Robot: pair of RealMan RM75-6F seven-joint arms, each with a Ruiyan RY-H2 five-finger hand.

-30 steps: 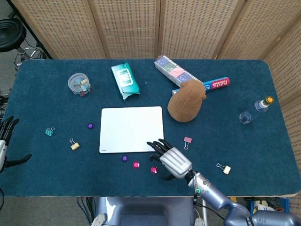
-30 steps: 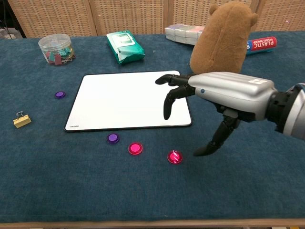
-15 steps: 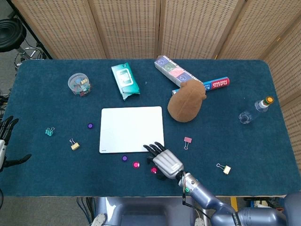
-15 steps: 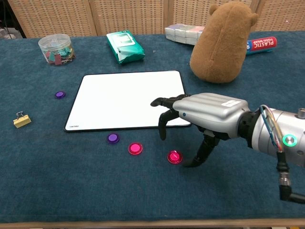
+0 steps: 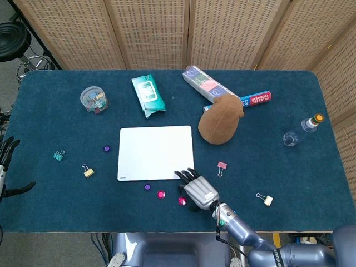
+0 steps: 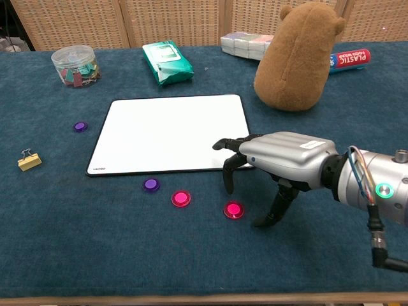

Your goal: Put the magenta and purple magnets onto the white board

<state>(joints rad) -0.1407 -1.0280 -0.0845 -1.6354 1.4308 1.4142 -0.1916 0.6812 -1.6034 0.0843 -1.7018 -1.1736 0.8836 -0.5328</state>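
Note:
The white board (image 5: 156,152) (image 6: 169,132) lies flat on the blue cloth. Two magenta magnets (image 6: 233,209) (image 6: 181,198) and a purple one (image 6: 151,185) sit just in front of its near edge. Another purple magnet (image 6: 80,126) (image 5: 107,148) lies left of the board. My right hand (image 6: 284,159) (image 5: 198,191) hovers over the board's near right corner, fingers spread and curled down, holding nothing; its fingertips (image 6: 228,186) hang just above the right magenta magnet (image 5: 182,200). My left hand (image 5: 6,167) shows at the far left edge, off the table, fingers apart.
A brown plush toy (image 6: 298,57) stands behind my right hand. A green wipes pack (image 6: 167,62), a jar of clips (image 6: 74,65), boxes (image 5: 208,84), a food wrap box (image 5: 253,99) and a bottle (image 5: 300,129) lie farther back. Binder clips (image 6: 29,160) (image 5: 222,168) (image 5: 266,198) are scattered around.
My right hand dropped lower, settling over the right magenta magnet. The magnets and board have not moved.

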